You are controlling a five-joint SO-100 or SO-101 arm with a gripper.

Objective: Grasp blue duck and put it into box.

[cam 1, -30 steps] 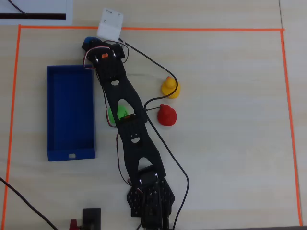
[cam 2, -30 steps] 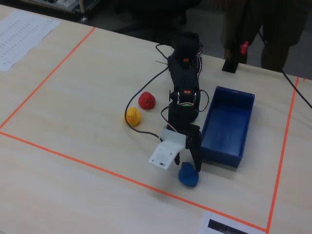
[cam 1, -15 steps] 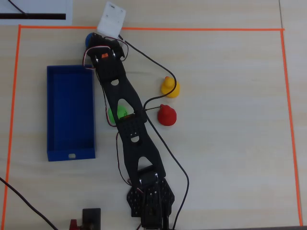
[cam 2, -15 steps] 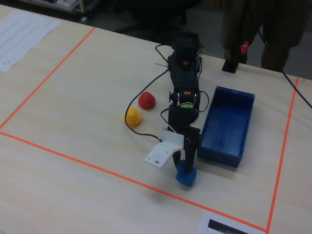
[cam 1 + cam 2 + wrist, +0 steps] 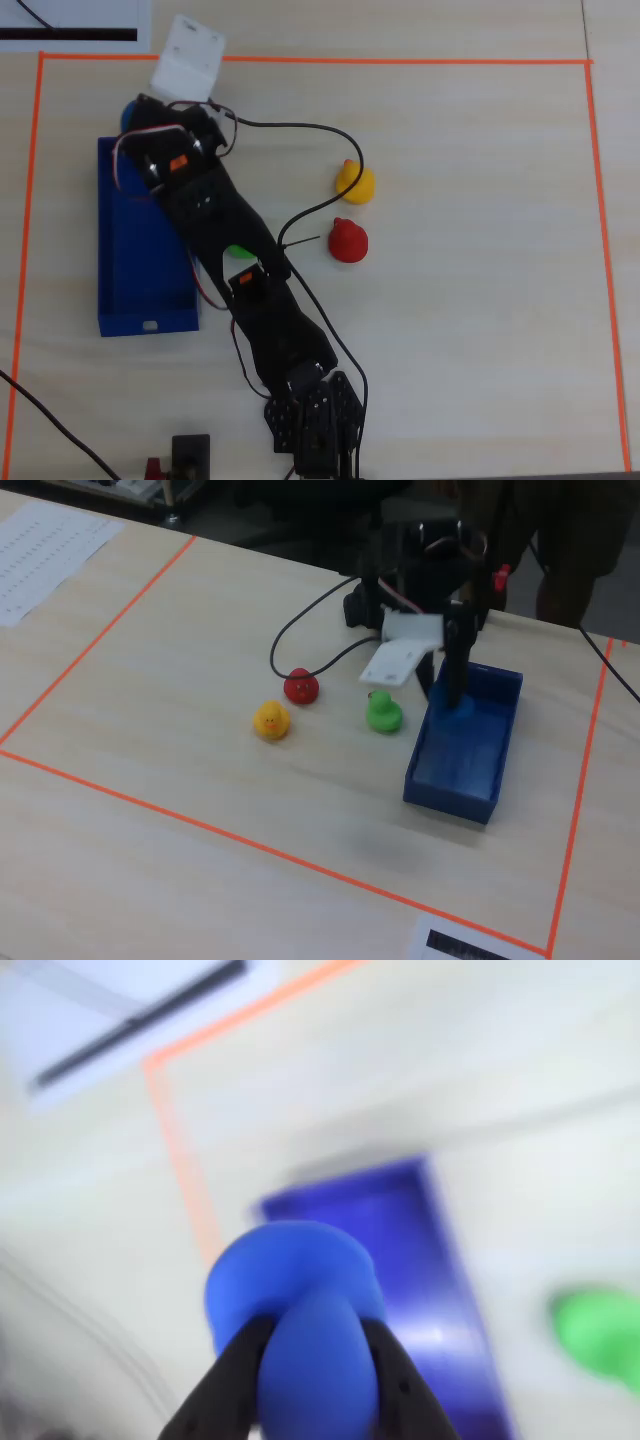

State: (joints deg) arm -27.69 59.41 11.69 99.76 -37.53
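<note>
My gripper [image 5: 315,1328] is shut on the blue duck [image 5: 290,1270], whose round body bulges between the two black fingers [image 5: 238,1360]. In the overhead view the gripper [image 5: 135,118] and the duck [image 5: 127,110] sit at the top short end of the dark-blue box [image 5: 135,260]. In the fixed view the gripper [image 5: 455,695] holds the duck [image 5: 459,708] over the box [image 5: 455,770], near its far half. The box also shows blurred in the wrist view [image 5: 410,1220], beyond the duck.
A green duck [image 5: 383,712] stands just left of the box in the fixed view, mostly under the arm in the overhead view [image 5: 240,250]. A red duck [image 5: 348,241] and a yellow duck [image 5: 355,183] stand further off. Orange tape [image 5: 300,60] borders the table area.
</note>
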